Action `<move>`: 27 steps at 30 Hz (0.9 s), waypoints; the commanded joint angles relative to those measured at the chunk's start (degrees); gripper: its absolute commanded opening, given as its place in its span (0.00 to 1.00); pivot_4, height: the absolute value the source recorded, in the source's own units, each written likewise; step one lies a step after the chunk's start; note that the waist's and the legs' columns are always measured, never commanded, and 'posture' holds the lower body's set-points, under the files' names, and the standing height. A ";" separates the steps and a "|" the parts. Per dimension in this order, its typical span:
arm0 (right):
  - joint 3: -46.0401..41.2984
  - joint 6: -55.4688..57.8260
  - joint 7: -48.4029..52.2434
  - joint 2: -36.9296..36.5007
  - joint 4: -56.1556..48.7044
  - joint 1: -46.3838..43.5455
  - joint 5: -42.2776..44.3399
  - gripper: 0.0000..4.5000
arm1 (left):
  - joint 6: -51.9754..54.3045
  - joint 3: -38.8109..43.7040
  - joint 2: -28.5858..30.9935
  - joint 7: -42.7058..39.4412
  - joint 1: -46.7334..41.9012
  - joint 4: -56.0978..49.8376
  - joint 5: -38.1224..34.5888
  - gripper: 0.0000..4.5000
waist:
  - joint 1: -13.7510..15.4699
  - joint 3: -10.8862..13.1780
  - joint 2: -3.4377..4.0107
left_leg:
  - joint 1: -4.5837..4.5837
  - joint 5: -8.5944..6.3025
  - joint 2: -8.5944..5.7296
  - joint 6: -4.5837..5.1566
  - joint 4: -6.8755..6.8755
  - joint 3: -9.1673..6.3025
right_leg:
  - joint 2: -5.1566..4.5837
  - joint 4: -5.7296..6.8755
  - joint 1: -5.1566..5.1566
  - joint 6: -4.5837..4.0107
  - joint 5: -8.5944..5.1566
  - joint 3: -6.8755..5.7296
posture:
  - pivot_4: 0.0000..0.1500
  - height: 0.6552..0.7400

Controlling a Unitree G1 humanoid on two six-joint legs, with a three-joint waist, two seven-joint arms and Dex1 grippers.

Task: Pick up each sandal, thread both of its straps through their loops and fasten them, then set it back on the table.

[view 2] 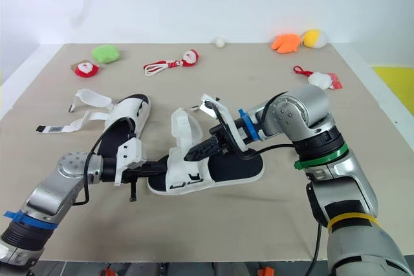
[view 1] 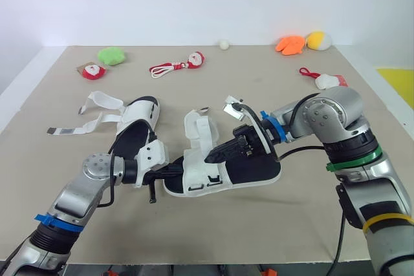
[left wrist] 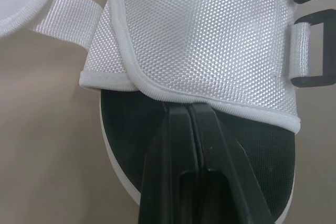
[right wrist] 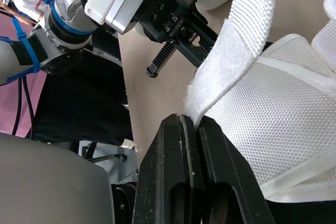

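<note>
A sandal [view 1: 253, 169] with a black sole and white mesh upper lies tilted in the middle of the table, held from both sides. My left gripper [view 1: 181, 168] is shut, its tips on the black sole at the edge of the mesh upper [left wrist: 210, 40], beside two black loops [left wrist: 311, 51]. From the right, my right gripper [view 1: 209, 158] is shut on a white strap [right wrist: 236, 51] of the same sandal. The strap stands up, folded over at the top. The second sandal [view 1: 139, 119] lies flat to the left, its white straps [view 1: 100, 101] spread open on the table.
Along the far edge lie a green plush [view 1: 111, 55], two Santa ornaments [view 1: 92, 71] [view 1: 194, 60], a white ball [view 1: 224, 44], and orange [view 1: 290, 44] and yellow [view 1: 318, 41] plush toys. A Santa hat [view 1: 330, 81] lies at the right. The tan mat [view 1: 259, 224] covers the table.
</note>
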 commanded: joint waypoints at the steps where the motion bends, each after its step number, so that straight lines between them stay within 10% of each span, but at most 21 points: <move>1: -0.42 0.32 0.59 -0.25 -2.71 0.71 -0.01 0.01 | 1.99 -3.61 -0.09 0.18 1.84 2.38 2.42 0.00 | 0.00 0.00 0.00 | 0.00 0.00 0.00 0.00 0.00 0.00 | 0.00 0.00 0.00 0.00 0.00 0.00 | 1.00 1.00; 27: -3.33 1.23 2.23 1.11 -2.46 -0.08 1.24 0.01 | 2.15 -3.78 -0.48 0.47 1.84 2.29 2.36 0.00 | 0.01 0.00 0.00 | 0.00 0.00 -0.02 -0.01 0.00 0.00 | -0.02 0.00 0.01 0.01 0.00 0.00 | 1.00 1.00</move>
